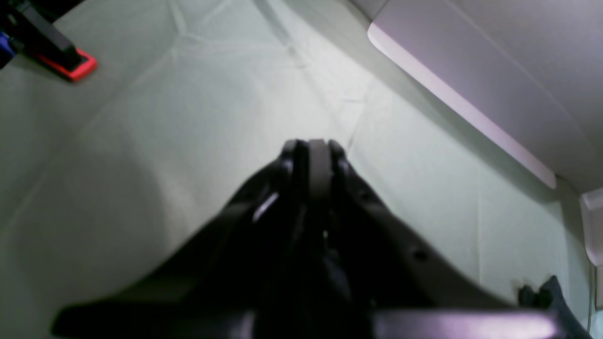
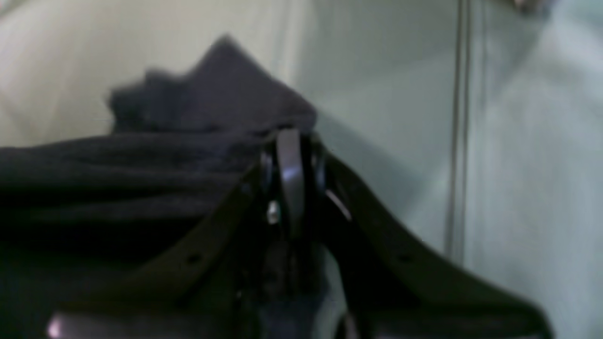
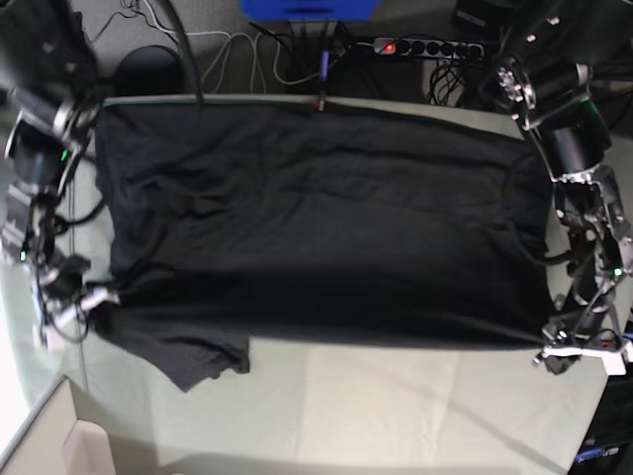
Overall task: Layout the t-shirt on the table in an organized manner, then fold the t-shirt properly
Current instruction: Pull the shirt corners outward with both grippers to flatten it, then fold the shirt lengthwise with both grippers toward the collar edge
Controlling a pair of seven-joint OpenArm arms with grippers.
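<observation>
Base view, read from its left side across: my right pincer sits at the near-left corner of the t-shirt, closed on a pinch of the dark fabric beside the sleeve that trails toward the front edge. The right wrist view agrees; the jaws stand together with bunched cloth gathered against them and a peak of fabric rising beyond.

The t-shirt lies spread wide over the bench, covering most of its far half, plain side up so far as I can tell; no graphic shows. Shallow wrinkles run across the body, and the left sleeve is crumpled, not laid flat.

At the right side, my left pincer rests at the near-right corner of the shirt. Its jaws are closed. The left wrist view shows dark cloth between the fingers, so shirt fabric is most likely held there.

Judgement: the laying-out stage is well advanced but not finished. To do it well, both corners should be drawn apart with even tension, kept low to the surface, so the near hem runs straight, and the left sleeve smoothed out before any fold.

Surface: pale greenish-grey cover, creased, with a red-orange clamp at one edge. A power strip and loose cables lie on the floor behind the bench.
</observation>
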